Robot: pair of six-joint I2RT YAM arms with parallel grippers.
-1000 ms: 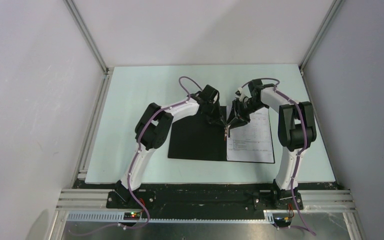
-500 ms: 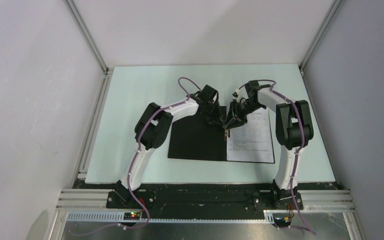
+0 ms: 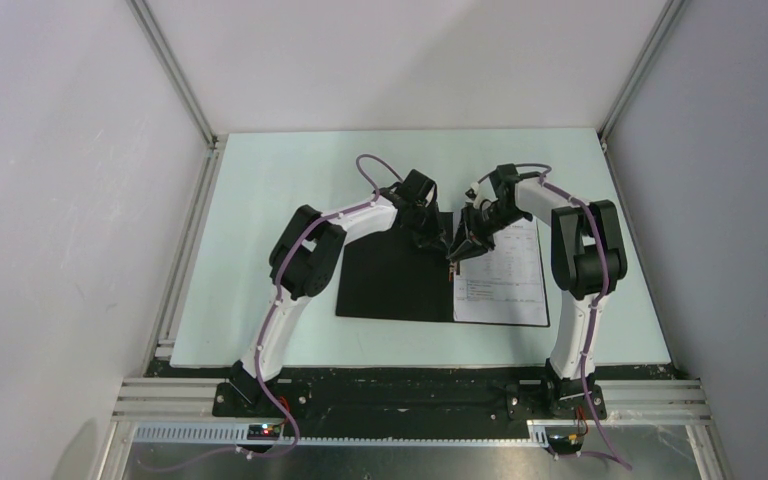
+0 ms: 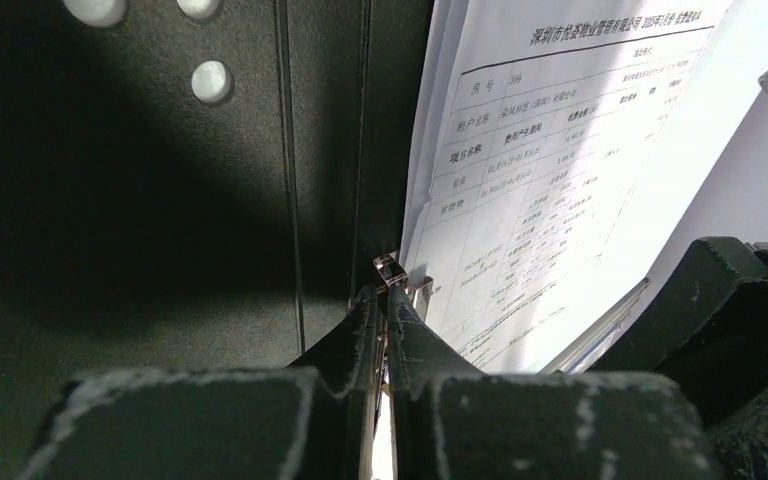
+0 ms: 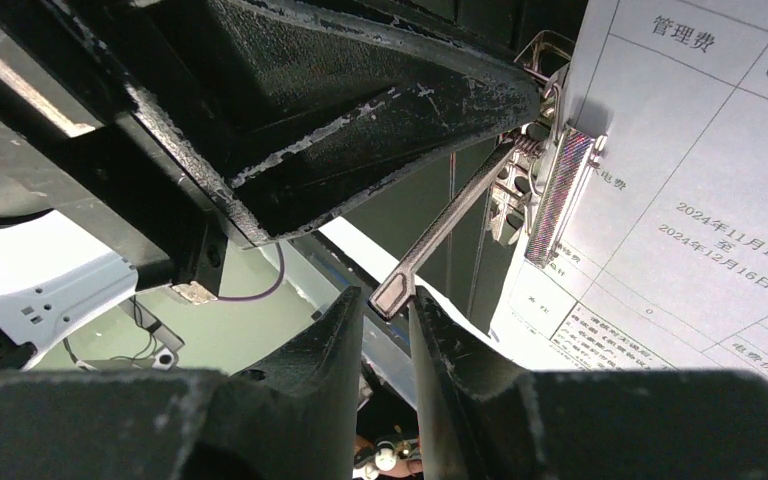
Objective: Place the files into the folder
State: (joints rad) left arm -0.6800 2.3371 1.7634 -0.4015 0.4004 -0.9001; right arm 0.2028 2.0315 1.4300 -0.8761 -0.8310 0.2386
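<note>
The folder (image 3: pixel 395 280) lies open on the table, black inside up. The files (image 3: pixel 505 272), white sheets printed with tables, lie on its right half; they also show in the left wrist view (image 4: pixel 550 170) and in the right wrist view (image 5: pixel 700 180). Both grippers meet at the metal clip (image 5: pixel 558 180) on the spine. My left gripper (image 3: pixel 447 246) (image 4: pixel 384 298) is shut on a small metal tab of the clip (image 4: pixel 390 270). My right gripper (image 3: pixel 458 256) (image 5: pixel 387 300) is slightly open, with the tip of the raised clip lever (image 5: pixel 450 222) between its fingertips, touching the right one.
The pale green table (image 3: pixel 260 200) is ringed by white walls with aluminium posts at the back corners. The left gripper's black body (image 5: pixel 360 90) fills the upper left of the right wrist view, very close to my right fingers.
The right arm has shifted slightly left toward the spine and its gripper has closed in on the clip. The left arm, folder and files have not visibly moved.
</note>
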